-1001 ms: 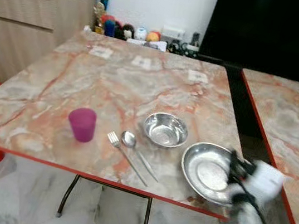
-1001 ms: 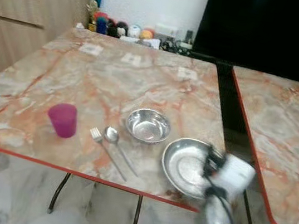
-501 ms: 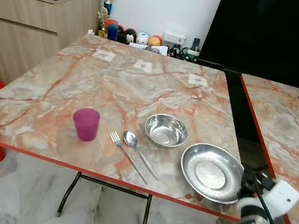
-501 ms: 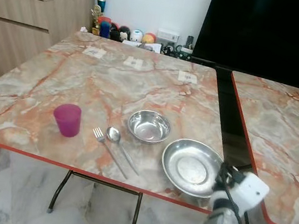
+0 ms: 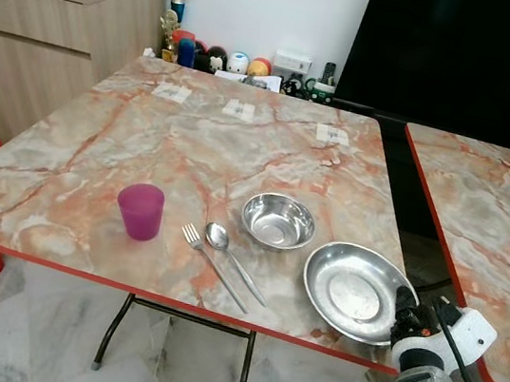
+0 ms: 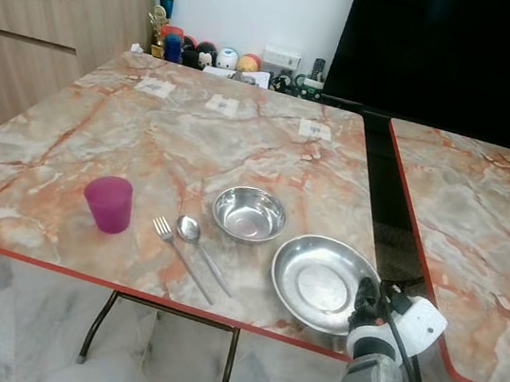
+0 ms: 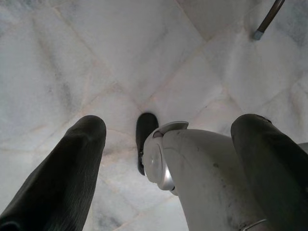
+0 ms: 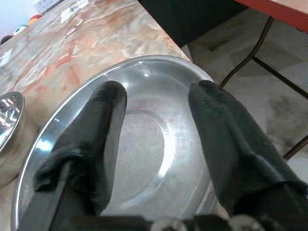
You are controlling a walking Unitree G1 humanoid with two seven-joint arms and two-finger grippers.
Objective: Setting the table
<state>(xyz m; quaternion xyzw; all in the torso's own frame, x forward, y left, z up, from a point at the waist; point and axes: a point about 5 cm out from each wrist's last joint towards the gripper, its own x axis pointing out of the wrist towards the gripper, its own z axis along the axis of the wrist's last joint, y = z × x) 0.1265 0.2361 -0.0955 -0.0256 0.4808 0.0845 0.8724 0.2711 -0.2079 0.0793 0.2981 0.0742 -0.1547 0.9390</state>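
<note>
- Head stereo pair: both eyes look forward and down from above the near edge of the marble table (image 5: 195, 144) (same scene, slightly offset sideways).
- Right wrist camera: looks along its fingers (image 8: 96, 144), close above the steel plate (image 8: 159, 144), a thing the head views share (image 5: 355, 292).
- Left wrist camera: faces straight down at the tiled floor (image 7: 96, 57).

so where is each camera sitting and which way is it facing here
Left eye view: on the head, facing down at the marble table; right gripper shows at the steel plate.
Right eye view: same scene from beside it, sharing plate, bowl and purple cup.
Left wrist view: faces the floor past open left gripper.
Right wrist view: faces the plate, fingers open above it.
</note>
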